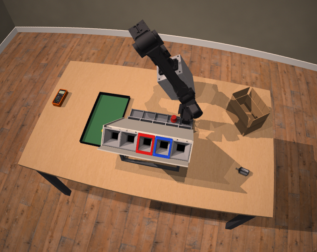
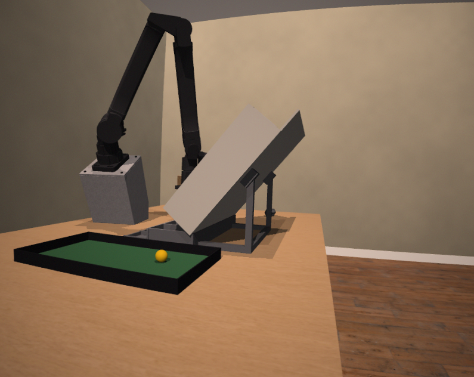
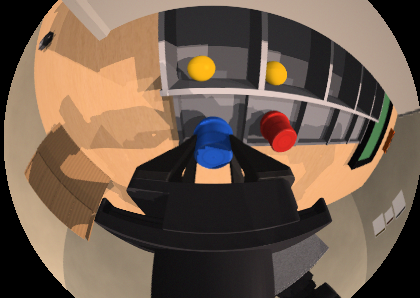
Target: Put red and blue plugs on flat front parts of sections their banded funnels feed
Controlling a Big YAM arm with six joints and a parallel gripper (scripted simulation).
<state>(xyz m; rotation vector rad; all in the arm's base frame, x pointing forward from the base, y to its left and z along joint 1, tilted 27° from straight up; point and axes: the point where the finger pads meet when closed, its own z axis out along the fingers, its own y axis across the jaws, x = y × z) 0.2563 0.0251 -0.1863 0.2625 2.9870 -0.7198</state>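
Note:
My gripper (image 3: 213, 145) (image 1: 186, 122) is shut on the blue plug (image 3: 213, 138) and holds it low over the flat front part of the end section of the grey sectioned bin (image 1: 150, 116). The red plug (image 3: 278, 131) (image 1: 174, 118) stands on the flat front part of the neighbouring section. In the wrist view, one yellow marble (image 3: 201, 67) lies in the back of the end section and another marble (image 3: 275, 72) lies in the back of the red plug's section. The red-banded funnel (image 1: 145, 143) and the blue-banded funnel (image 1: 162, 146) sit side by side in the sloped cover (image 2: 229, 162).
A black-rimmed green tray (image 1: 113, 94) (image 2: 107, 274) beside the bin holds one yellow marble (image 2: 161, 255). An orange multimeter (image 1: 60, 97) lies far left. An open cardboard box (image 1: 249, 109) stands at the right. A small dark object (image 1: 243, 171) lies front right. The arm's grey base (image 1: 177, 78) is behind the bin.

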